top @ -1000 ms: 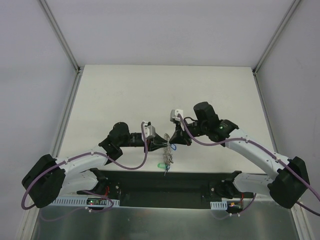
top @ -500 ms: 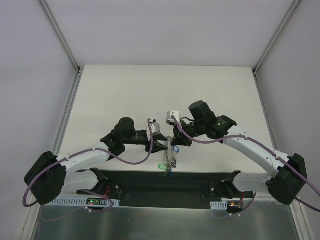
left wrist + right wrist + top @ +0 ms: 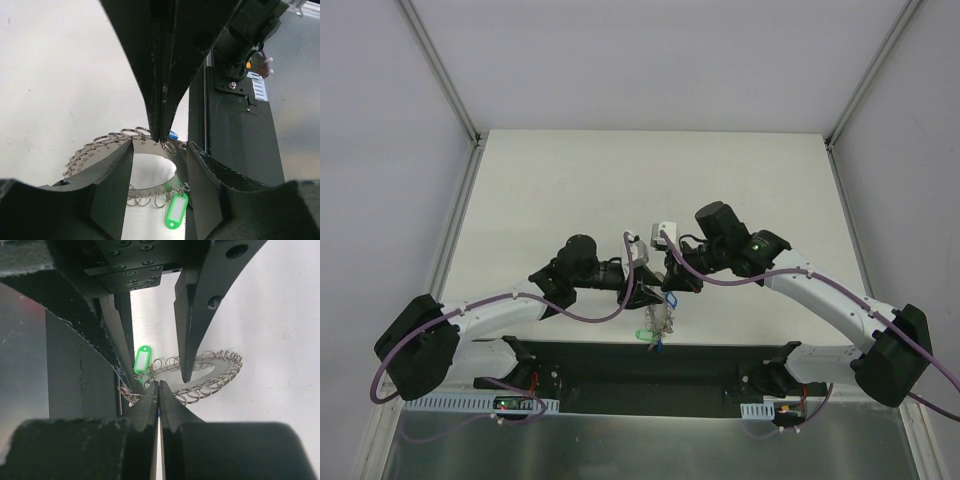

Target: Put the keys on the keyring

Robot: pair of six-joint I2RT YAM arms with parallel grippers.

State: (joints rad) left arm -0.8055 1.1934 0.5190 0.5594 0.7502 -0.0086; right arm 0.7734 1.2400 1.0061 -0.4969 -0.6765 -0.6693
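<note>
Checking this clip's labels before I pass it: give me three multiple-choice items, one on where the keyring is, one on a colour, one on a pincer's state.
1. Where is the keyring? A) at the near edge of the table; B) at its far left corner; C) on the left wall.
2. What colour is the plastic tag hanging on it? A) red; B) green; C) yellow.
3. How is the left pincer? A) shut on the tag; B) open, fingers either side of the ring; C) out of view.
Key: 1A, the top view shows it there; 2B, both wrist views show green; 3B, its fingers stand apart.
</note>
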